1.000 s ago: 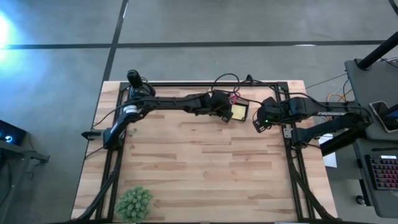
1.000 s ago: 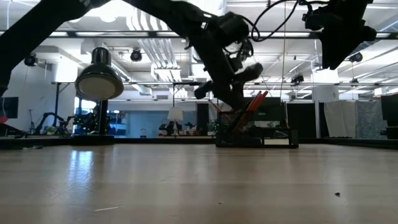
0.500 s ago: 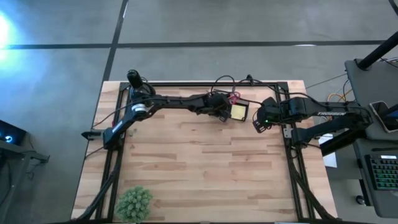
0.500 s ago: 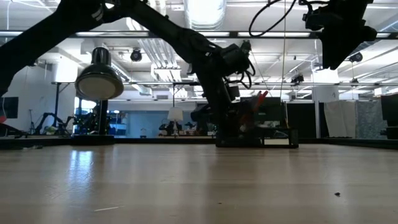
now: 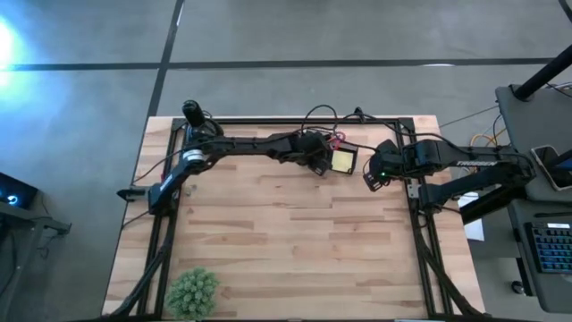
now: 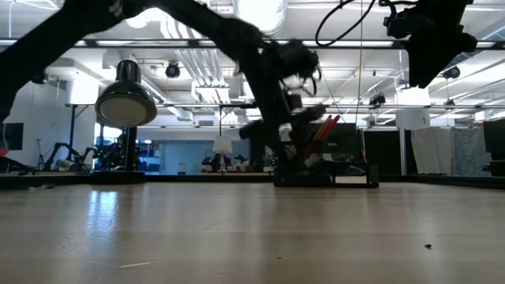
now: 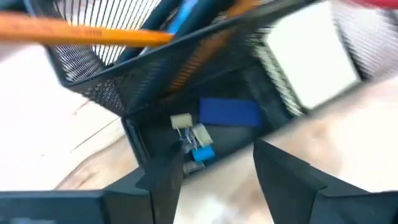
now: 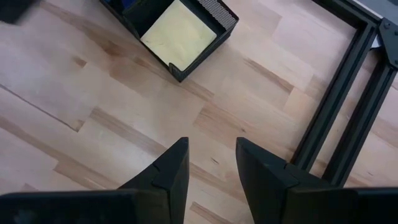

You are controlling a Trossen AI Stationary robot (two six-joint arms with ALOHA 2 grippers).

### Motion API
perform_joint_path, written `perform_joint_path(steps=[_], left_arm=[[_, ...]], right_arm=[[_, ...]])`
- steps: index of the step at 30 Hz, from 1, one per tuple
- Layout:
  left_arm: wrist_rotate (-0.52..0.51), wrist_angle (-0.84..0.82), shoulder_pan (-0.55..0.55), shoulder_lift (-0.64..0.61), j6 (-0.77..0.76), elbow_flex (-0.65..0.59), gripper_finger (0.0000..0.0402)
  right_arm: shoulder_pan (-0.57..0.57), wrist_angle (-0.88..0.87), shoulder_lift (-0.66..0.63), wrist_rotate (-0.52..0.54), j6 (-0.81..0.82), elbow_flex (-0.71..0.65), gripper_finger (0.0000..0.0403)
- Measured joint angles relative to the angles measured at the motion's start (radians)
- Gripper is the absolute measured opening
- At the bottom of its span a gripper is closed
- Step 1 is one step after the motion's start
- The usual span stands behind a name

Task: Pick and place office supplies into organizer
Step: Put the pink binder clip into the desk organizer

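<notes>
The jaws of the left gripper (image 7: 211, 171) stand apart with nothing between them, poised just over the black mesh organizer (image 7: 155, 68) at the far edge of the tabletop (image 5: 295, 233). The jaws of the right gripper (image 8: 211, 165) are partly parted and grip nothing, hanging above bare wood beside the organizer.

Only the left wrist view looks into the low front compartment: a blue rectangular piece (image 7: 229, 113) lies there with small binder clips (image 7: 196, 142), pale and blue. Behind it, in the taller mesh section, an orange pencil (image 7: 87, 31) leans across, with a blue stick-like item (image 7: 186, 12) whose kind cannot be told. A pale pad (image 7: 311, 56) fills the neighbouring bay, washed out in this view.

The right wrist view shows that pad as the yellow sticky-note pad (image 8: 179, 38), lying flat in a square end compartment, and also the black frame rail (image 8: 342, 106) along the tabletop's edge.

The high view alone gives the layout: left arm stretched across the back, right gripper (image 5: 371, 176) well clear of the organizer (image 5: 338, 158), a green plant (image 5: 192, 292) at the near left corner.

The low view shows red-handled scissors (image 6: 325, 126) standing up out of the organizer, and a lamp (image 6: 125, 99) at the left.

No writing is legible.
</notes>
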Motion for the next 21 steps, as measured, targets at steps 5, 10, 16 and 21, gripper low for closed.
perform_joint_path(steps=[5,10,16,21], left_arm=[[0.004,-0.156,-0.070,-0.142,0.203,0.000,0.0181],[0.048,-0.611,-0.131,-0.240,0.224,-0.038,0.0168],[0.106,-0.826,-0.196,-0.322,0.091,-0.229,0.0159],[0.279,-0.707,-0.249,-0.465,-0.076,-0.492,0.0159]], right_arm=[[0.000,0.000,0.000,0.003,-0.003,0.000,0.0123],[0.000,0.002,0.000,0.003,-0.003,0.000,0.0123],[0.000,0.008,0.000,0.006,-0.032,-0.001,0.0123],[0.000,0.007,0.000,0.000,-0.052,-0.001,0.0123]])
